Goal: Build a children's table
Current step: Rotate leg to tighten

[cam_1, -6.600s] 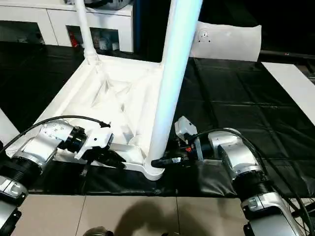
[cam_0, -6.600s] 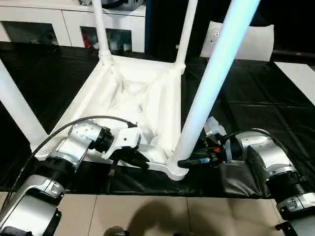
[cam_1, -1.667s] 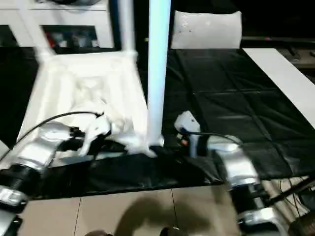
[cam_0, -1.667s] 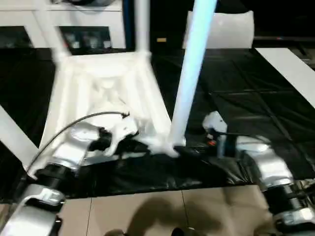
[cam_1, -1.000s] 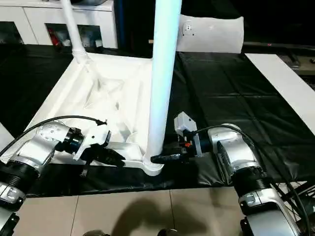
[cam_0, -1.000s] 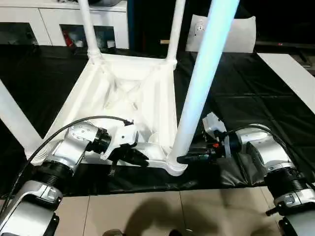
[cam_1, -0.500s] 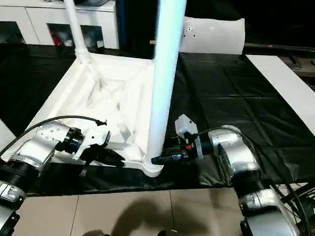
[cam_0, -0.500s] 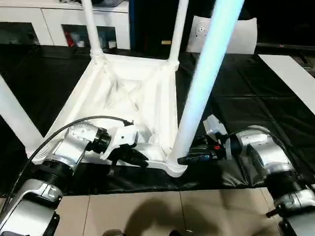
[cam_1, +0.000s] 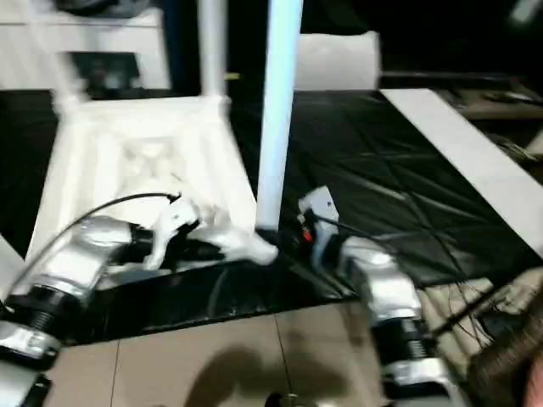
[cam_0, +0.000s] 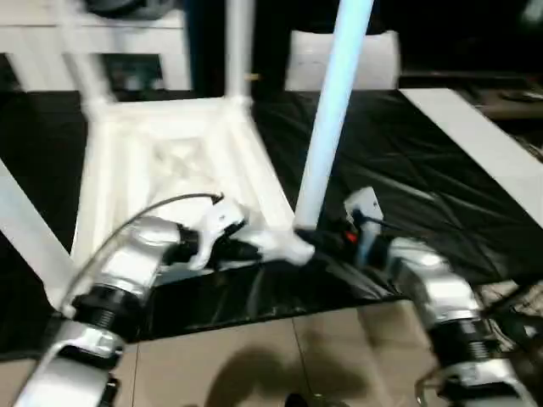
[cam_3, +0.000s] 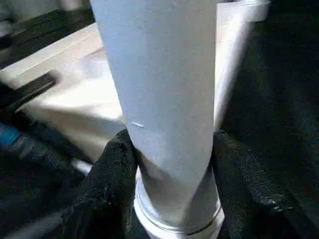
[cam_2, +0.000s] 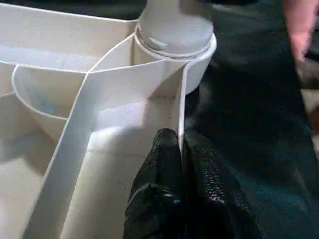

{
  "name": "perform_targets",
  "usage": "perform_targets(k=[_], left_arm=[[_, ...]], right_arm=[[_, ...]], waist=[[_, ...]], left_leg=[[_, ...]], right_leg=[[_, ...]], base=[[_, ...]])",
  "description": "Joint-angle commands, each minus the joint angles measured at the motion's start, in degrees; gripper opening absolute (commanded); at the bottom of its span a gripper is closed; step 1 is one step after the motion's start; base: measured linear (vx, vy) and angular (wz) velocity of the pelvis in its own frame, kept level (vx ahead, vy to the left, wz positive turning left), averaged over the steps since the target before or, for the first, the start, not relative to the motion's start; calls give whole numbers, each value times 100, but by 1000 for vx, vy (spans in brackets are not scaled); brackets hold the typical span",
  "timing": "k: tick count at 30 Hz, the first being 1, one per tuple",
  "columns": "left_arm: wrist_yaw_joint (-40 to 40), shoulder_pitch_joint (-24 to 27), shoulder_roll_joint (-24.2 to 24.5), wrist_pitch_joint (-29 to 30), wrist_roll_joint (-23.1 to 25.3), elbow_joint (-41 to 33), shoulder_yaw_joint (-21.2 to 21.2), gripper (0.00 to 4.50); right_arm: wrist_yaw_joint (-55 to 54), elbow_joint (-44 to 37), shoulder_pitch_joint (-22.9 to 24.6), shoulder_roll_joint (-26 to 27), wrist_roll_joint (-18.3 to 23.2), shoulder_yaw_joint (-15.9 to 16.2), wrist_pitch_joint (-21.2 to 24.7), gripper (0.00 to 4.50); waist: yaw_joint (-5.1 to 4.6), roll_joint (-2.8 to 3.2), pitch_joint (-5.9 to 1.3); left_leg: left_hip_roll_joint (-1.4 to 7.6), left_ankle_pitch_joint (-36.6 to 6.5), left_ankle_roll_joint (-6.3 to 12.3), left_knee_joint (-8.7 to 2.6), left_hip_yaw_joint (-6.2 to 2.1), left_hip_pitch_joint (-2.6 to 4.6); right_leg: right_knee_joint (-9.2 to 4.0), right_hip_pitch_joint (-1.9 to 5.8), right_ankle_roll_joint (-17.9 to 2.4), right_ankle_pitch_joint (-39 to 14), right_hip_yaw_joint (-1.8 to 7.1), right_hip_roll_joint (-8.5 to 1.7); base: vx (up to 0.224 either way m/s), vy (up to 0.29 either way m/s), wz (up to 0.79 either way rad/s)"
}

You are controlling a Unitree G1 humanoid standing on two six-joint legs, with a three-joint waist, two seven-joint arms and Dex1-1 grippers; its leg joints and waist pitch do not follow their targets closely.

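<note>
The white tabletop [cam_0: 161, 157] lies upside down on a black sheet, ribs up, with legs standing in its corner sockets. The near right leg [cam_0: 329, 119] rises from the near corner socket [cam_2: 174, 35]. My right gripper [cam_3: 172, 174] is shut on this leg just above the socket, one black finger [cam_3: 112, 179] on each side. My left gripper [cam_2: 182, 149] is shut on the tabletop's thin rim wall right beside that socket. In the left eye view the left gripper [cam_0: 248, 251] and right gripper [cam_0: 321, 240] flank the corner. Another leg [cam_0: 25, 229] slants at the near left.
The black sheet [cam_0: 407, 161] covers the work table under the tabletop, and tan tiles [cam_0: 254, 356] lie nearer me. A white cabinet [cam_0: 127, 42] and a white pillow-like slab [cam_0: 373, 55] stand at the back. A white board [cam_0: 475, 127] lies to the right.
The whole picture has swung and blurred, so the camera has moved. Both grippers keep the same holds at the near corner as half a second ago.
</note>
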Motion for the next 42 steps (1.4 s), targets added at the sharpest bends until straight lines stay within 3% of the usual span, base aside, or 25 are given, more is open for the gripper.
perform_targets(k=[1, 2, 3, 4, 5, 6, 7, 8, 9, 10, 11, 12, 13, 14, 15, 16, 18, 22, 24, 26, 28, 30, 34, 42], left_arm=[[962, -463, -880, 35, -364, -161, 320, 0], [1146, -510, -960, 59, -340, -144, 365, 0], [1349, -546, -1044, 112, -301, -168, 399, 0], [1480, -567, -1097, 145, -276, -186, 419, 0], [1504, -571, -1106, 150, -272, -189, 422, 0], [1748, -617, -1201, 204, -234, -220, 455, 0], [1760, -630, -1228, 186, -221, -234, 444, 0], [1757, -636, -1244, 187, -217, -244, 436, 0], [1707, -637, -1213, 103, -150, -234, 369, 0], [1697, -635, -1206, 92, -139, -233, 358, 0], [1645, -624, -1176, 37, -88, -229, 306, 0], [1598, -604, -1143, 43, -63, -228, 280, 0], [1532, -585, -1103, 17, -59, -237, 257, 0], [1384, -547, -1026, -44, -63, -259, 213, 0], [1259, -503, -932, -69, -55, -293, 163, 0], [1184, -471, -872, -79, -50, -319, 129, 0], [962, -406, -739, -171, -48, -362, 43, 0], [216, -217, -306, -467, -62, -443, -161, 0], [-268, -132, -69, -729, -94, -454, -257, 0], [-745, -74, 215, -1000, -73, -396, -383, 0], [-1173, -52, 463, -1288, -48, -286, -512, 0], [-1463, -50, 602, -1456, -79, -235, -579, 0], [-2223, -141, 896, -1792, -68, -59, -778, 0], [-2852, -417, 1003, -2306, -33, 386, -990, 0]], right_arm=[[-740, 309, -271, 751, -77, 367, 302, 190], [-971, 391, -345, 866, -101, 316, 342, 190], [-1298, 483, -446, 1015, -105, 220, 392, 190], [-1515, 542, -511, 1114, -104, 155, 421, 190], [-1559, 558, -526, 1134, -96, 134, 424, 190], [-2026, 722, -681, 1349, -12, -84, 462, 190], [-1996, 717, -700, 1395, -23, -53, 391, 190], [-1934, 688, -698, 1410, -71, 23, 315, 190], [-1801, 606, -650, 1375, -255, 206, 92, 190], [-1780, 598, -644, 1371, -270, 221, 69, 225], [-1680, 563, -617, 1356, -335, 288, -38, 246], [-1637, 506, -580, 1340, -309, 257, -6, 260], [-1585, 457, -544, 1301, -286, 243, -7, 262], [-1456, 363, -474, 1215, -248, 240, -25, 271], [-1326, 260, -389, 1082, -237, 259, -18, 285], [-1242, 193, -333, 994, -235, 273, -11, 297], [-1060, 79, -222, 802, -230, 297, -84, 310], [-266, -228, 88, 130, -176, 281, -255, 346], [171, -340, 182, -221, -121, 223, -330, 358], [715, -433, 243, -628, -28, 162, -415, 390], [1229, -509, 271, -963, 114, 140, -420, 390], [1525, -570, 279, -1157, 231, 156, -390, 418], [2406, -515, 165, -1682, 226, 414, -423, 445], [3654, -365, -146, -1964, 447, 767, -550, 429]], waist=[[-42, 67, -328], [-92, 77, -325], [-140, 129, -330], [-184, 166, -344], [-189, 164, -335], [-202, 112, -328], [-203, 85, -347], [-184, 89, -359], [-135, 101, -380], [-115, 97, -392], [-64, 43, -451], [-39, 29, -464], [-5, -4, -475], [85, 27, -514], [87, 16, -511], [151, 17, -488], [217, 14, -491], [309, 37, -436], [318, 39, -429], [326, 49, -430], [368, 39, -439], [430, 49, -444], [528, 20, -454], [629, 8, -455]], left_leg=[[205, -2156, 20, -394, -144, 53], [241, -2177, 20, -408, -157, 46], [322, -2362, 38, -468, -206, 28], [414, -2523, 43, -547, -254, -26], [415, -2556, 48, -572, -251, -29], [302, -2472, 42, -517, -183, 28], [190, -2082, 72, -447, -134, 10], [180, -1842, 113, -438, -128, -39], [214, -1444, 202, -454, -115, -83], [228, -1287, 238, -456, -105, -95], [220, -674, 366, -447, -80, -154], [223, -532, 438, -447, -76, -147], [167, -342, 577, -420, -47, -200], [163, 7, 738, -396, -30, -215], [169, 136, 826, -388, -22, -234], [164, 196, 949, -376, -5, -224], [151, 145, 954, -374, 12, -222], [165, -338, 715, -414, 38, -160], [179, -484, 635, -426, 31, -148], [202, -499, 578, -435, 18, -144], [216, -494, 628, -442, 10, -135], [237, -448, 656, -441, 16, -113], [228, -361, 638, -436, 28, -113], [234, -411, 581, -429, 37, -123]], right_leg=[[-673, 250, 147, -3812, 89, -492], [-667, 257, 129, -3714, 73, -491], [-610, 325, 117, -3445, 45, -479], [-472, 378, 9, -2996, 130, -505], [-442, 355, -56, -2845, 183, -507], [-503, 253, -163, -2972, 226, -541], [-536, 252, -235, -3172, 232, -581], [-514, 289, -254, -3136, 252, -594], [-457, 294, -339, -2832, 314, -584], [-422, 279, -400, -2634, 336, -565], [-247, 298, -647, -1849, 430, -517], [-203, 288, -715, -1700, 452, -499], [-144, 312, -807, -1541, 512, -480], [-79, 314, -893, -1164, 535, -484], [-43, 305, -926, -1002, 542, -479], [-60, 285, -918, -961, 540, -454], [-68, 294, -838, -1165, 535, -451], [-223, 256, -463, -2099, 518, -410], [-254, 247, -382, -2304, 509, -402], [-239, 235, -386, -2281, 508, -401], [-214, 237, -460, -2109, 514, -395], [-182, 221, -524, -1975, 534, -402], [-160, 240, -590, -1899, 536, -413], [-176, 244, -485, -2118, 513, -415]], base=[[0, 0, 0], [0, 0, 0], [0, 0, 0], [0, 0, 0], [0, 0, 0], [0, 0, 0], [0, 0, 0], [63, -33, 9], [0, 0, 0], [50, -26, 7], [61, -31, 7], [61, -31, 7], [0, 0, 0], [0, 0, 0], [0, 0, 0], [26, -51, -2], [12, -37, -2], [0, 0, 0], [0, 0, 0], [0, 0, 0], [0, 0, 0], [0, 0, 0], [0, 0, 0], [0, 0, 0]])
